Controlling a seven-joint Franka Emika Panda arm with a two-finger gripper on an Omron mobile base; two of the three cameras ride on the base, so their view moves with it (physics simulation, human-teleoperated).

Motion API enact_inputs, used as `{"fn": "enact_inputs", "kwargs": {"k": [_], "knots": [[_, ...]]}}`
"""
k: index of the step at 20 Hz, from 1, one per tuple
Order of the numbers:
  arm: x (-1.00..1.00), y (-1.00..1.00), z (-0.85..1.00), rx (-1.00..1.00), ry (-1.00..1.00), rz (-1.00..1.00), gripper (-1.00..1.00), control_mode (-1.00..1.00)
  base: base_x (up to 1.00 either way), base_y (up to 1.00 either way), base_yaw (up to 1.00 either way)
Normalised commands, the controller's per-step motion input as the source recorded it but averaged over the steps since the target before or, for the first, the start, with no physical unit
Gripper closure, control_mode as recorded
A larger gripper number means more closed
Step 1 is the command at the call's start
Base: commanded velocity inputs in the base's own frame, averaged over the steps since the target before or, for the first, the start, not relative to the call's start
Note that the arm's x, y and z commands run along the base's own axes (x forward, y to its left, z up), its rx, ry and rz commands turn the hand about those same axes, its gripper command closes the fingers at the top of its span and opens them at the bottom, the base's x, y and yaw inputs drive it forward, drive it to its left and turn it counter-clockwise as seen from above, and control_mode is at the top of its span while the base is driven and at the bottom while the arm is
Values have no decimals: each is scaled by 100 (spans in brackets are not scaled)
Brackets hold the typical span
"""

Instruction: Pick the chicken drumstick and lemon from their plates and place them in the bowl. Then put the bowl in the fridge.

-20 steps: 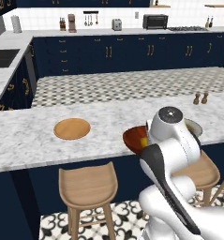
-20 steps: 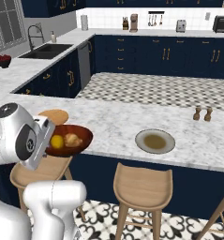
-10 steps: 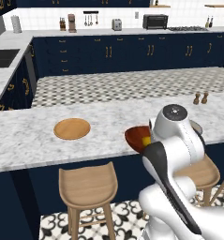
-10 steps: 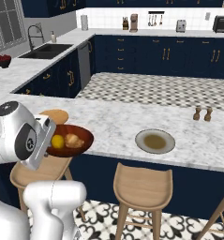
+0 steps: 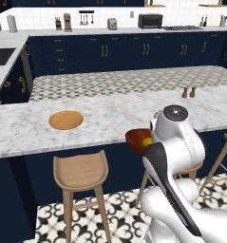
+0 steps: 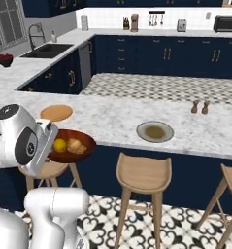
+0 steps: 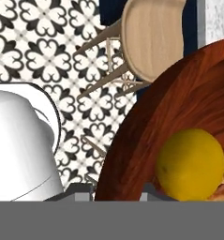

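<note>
Right base view is showing the shallow reddish-brown wooden bowl [image 6: 71,146] hanging clear of the white marble counter [image 6: 112,119], out past its front edge and above a tan wooden bar stool [image 6: 48,170]. Inside it, the small bright yellow lemon [image 6: 59,145] is lying just beside the golden-brown chicken drumstick [image 6: 76,146]. In the hand view the same lemon [image 7: 190,164] is sitting against the glossy red inner wall of the bowl [image 7: 146,136], with patterned black-and-white floor tiles [image 7: 43,51] far below. The gripper [image 7: 117,192] is clamped on the bowl's near rim; its jaws are closed on the edge and carrying the whole load.

Both flat plates are lying bare on the counter: the tan wooden plate [image 6: 56,112] near the arm and the grey-beige plate with the darker centre [image 6: 155,131] farther along. So the filling step looks done, and the step in hand is carrying the loaded bowl to the fridge.

Judging from this, the next move is asking for a level carry: a rim grip on one side is leaving the bowl free to tip, and the lemon could roll out. The base is probably needing to turn away from the counter, clearing the stools, before the bowl can be set on a shelf.
</note>
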Motion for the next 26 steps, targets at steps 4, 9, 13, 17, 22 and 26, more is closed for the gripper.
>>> {"fn": "enact_inputs", "kwargs": {"k": [4,9,13,17,22,26], "knots": [[0,0,0,0,0,0,100,100,-5,-9,-60],[0,0,0,0,0,0,100,100,10,0,-83],[0,0,0,0,0,0,100,100,19,0,-79],[0,0,0,0,0,0,100,100,23,-1,-80],[0,0,0,0,0,0,100,100,91,-29,-39],[0,0,0,0,0,0,100,100,100,-69,-1]]}}
